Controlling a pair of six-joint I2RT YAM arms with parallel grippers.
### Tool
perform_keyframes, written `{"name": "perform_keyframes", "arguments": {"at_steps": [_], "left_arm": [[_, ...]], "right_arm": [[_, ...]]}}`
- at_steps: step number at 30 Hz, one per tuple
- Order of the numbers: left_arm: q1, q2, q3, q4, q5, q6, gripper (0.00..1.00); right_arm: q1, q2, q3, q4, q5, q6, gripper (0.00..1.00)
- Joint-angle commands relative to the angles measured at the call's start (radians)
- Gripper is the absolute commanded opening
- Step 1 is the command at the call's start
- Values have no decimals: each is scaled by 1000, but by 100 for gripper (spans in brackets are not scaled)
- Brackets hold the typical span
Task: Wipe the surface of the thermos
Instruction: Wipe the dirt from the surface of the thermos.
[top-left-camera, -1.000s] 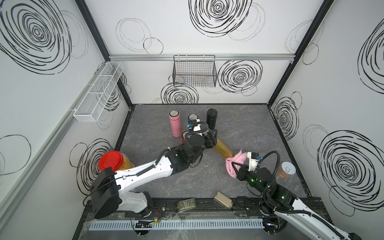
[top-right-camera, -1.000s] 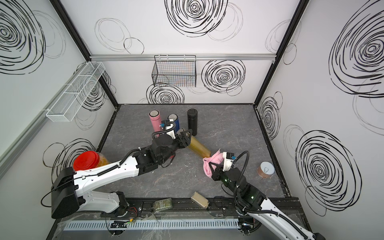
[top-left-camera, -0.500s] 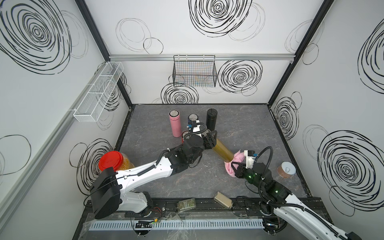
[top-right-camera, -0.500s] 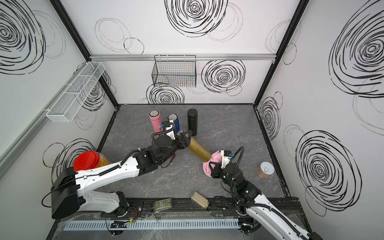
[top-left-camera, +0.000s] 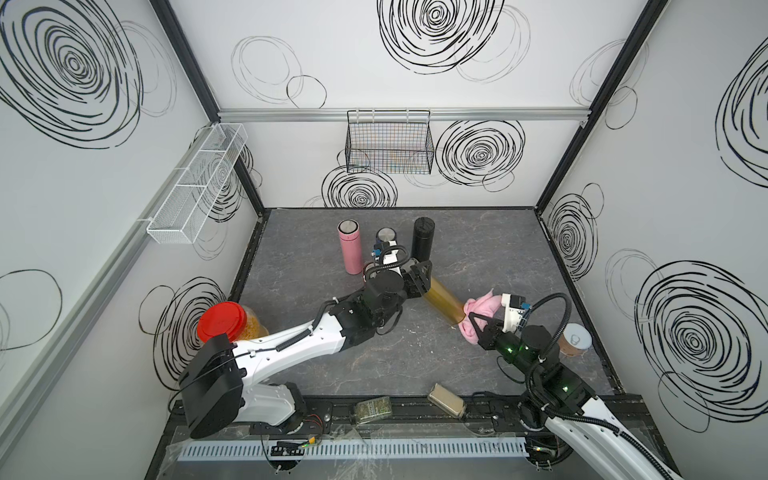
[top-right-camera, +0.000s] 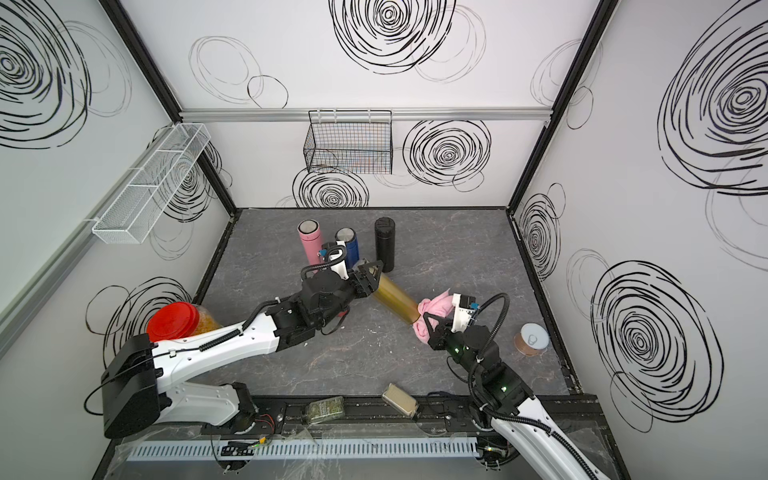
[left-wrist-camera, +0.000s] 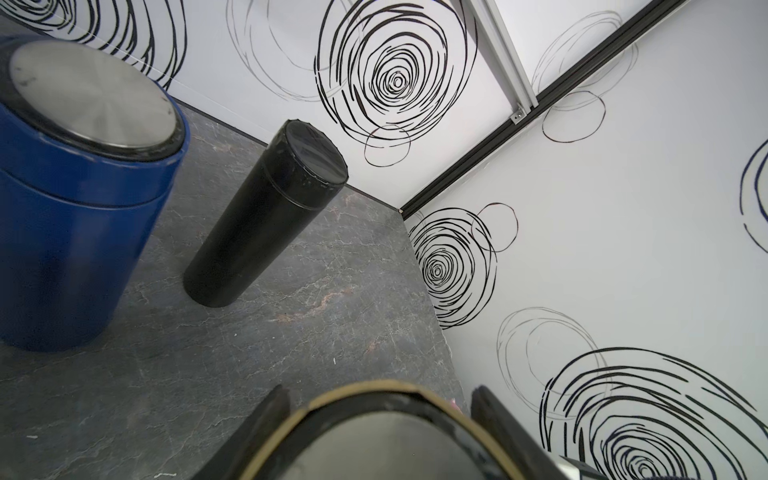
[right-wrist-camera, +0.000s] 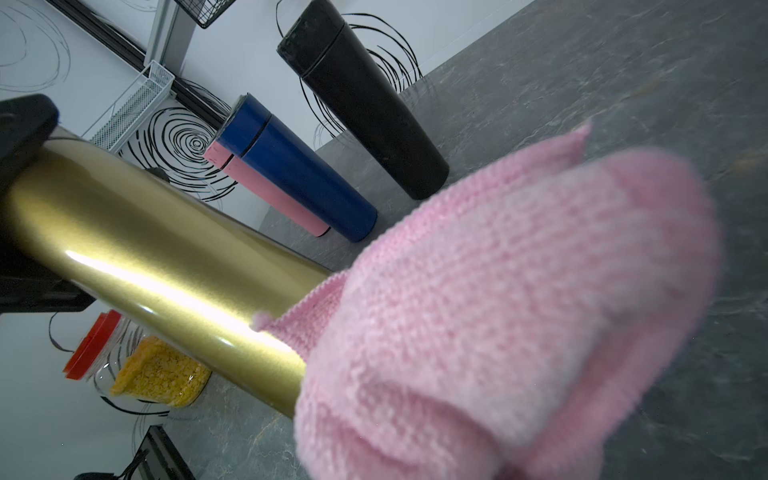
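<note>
Where swirl-marked walls (top-left-camera: 291, 158) enclose the grey table (top-left-camera: 490, 249), the left tool (top-left-camera: 420, 277) pinches the thermos (top-left-camera: 446, 300), the right tool (top-left-camera: 473, 326) the cloth (top-left-camera: 482, 307).

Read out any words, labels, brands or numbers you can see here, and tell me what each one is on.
No readable text anywhere.
Gold thermos: plain, no label showing.
Cloth: plain knit.
Black thermos, blue thermos, pink thermos: no markings showing.
Front jar, can: any print is too small to read.
Walls: scribbled spirals only, no lettering.
</note>
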Motion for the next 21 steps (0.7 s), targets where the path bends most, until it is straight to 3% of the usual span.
{"name": "perform_keyframes", "arguments": {"at_steps": [1, 6, 15, 18, 21], "left_arm": [[11, -28, 6, 140, 11, -34, 0], [14, -20, 7, 161, 24, -46, 0], [13, -5, 6, 161, 53, -52, 0], [13, 1, 4, 171, 56, -55, 0], [13, 16, 11, 184, 67, -58, 0]], "right_arm": [[2, 58, -49, 162, -159, 49, 0], [44, 55, -137, 233, -174, 119, 0], [26, -245, -102, 63, -23, 24, 0], [-6, -192, -92, 100, -79, 8, 0], [-3, -67, -148, 277, -183, 40, 0]]}}
